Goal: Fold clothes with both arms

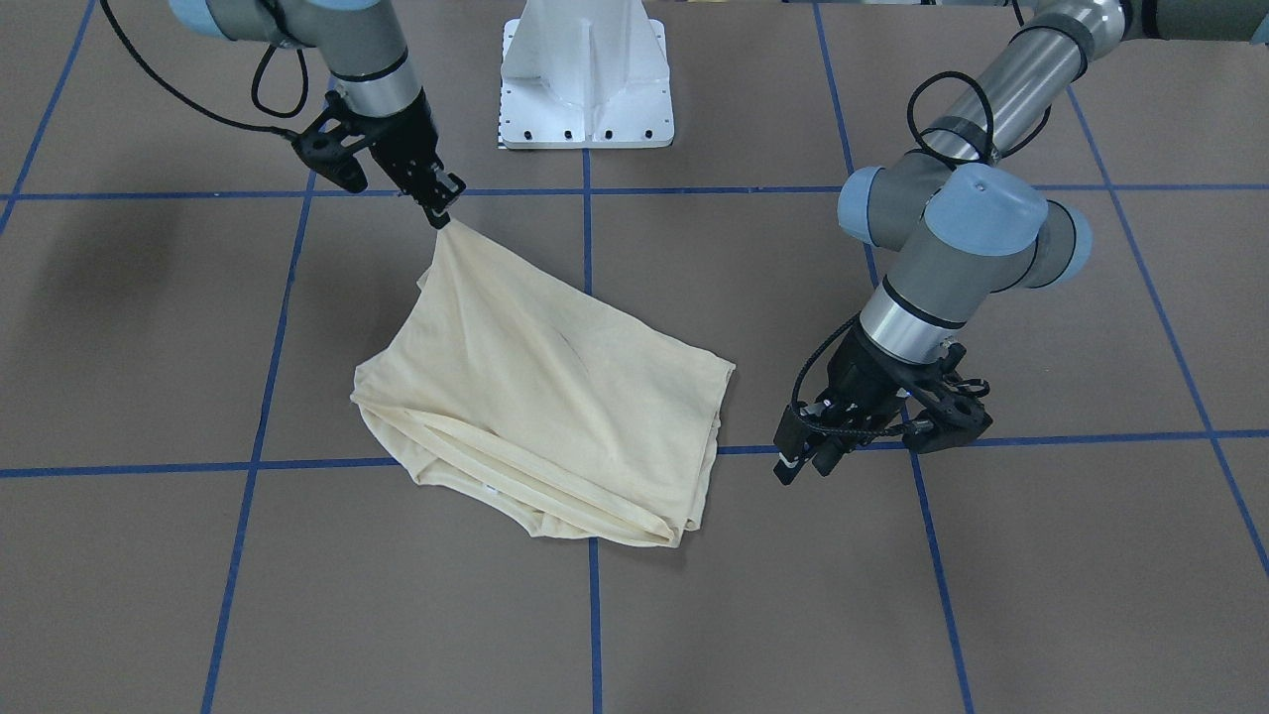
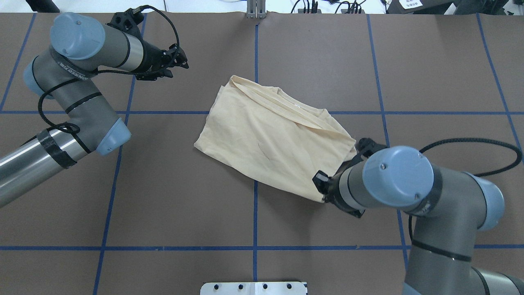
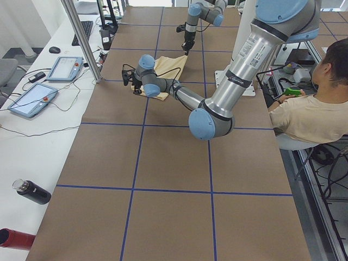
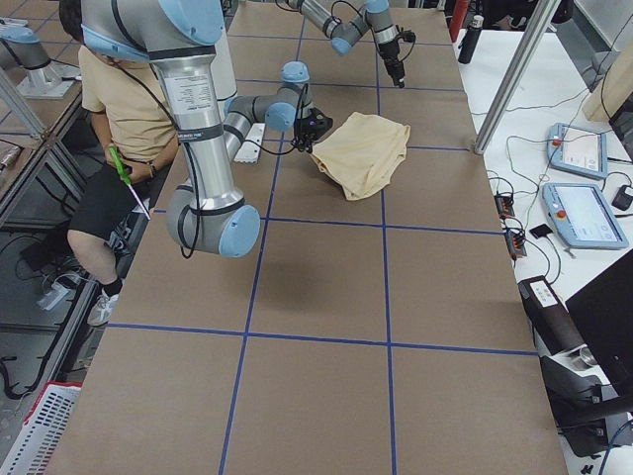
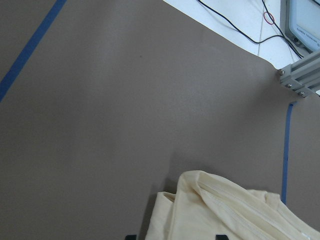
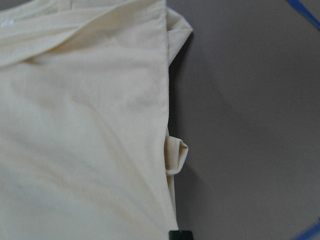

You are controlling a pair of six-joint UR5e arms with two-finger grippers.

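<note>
The left arm (image 2: 82,110) comes in on the left. The left fingers (image 1: 789,441) are open and hold nothing. They hang over the brown surface (image 2: 163,184), off to one side of the shirt, and do not touch it. The pale yellow shirt (image 2: 270,139) lies in the middle of the surface, folded over on itself, with thick hems along its far edge. On the right, the right arm (image 2: 397,176) bends over the shirt's near corner. The right fingers (image 1: 439,211) are pinched tight on that corner and pull it up into a little point.
</note>
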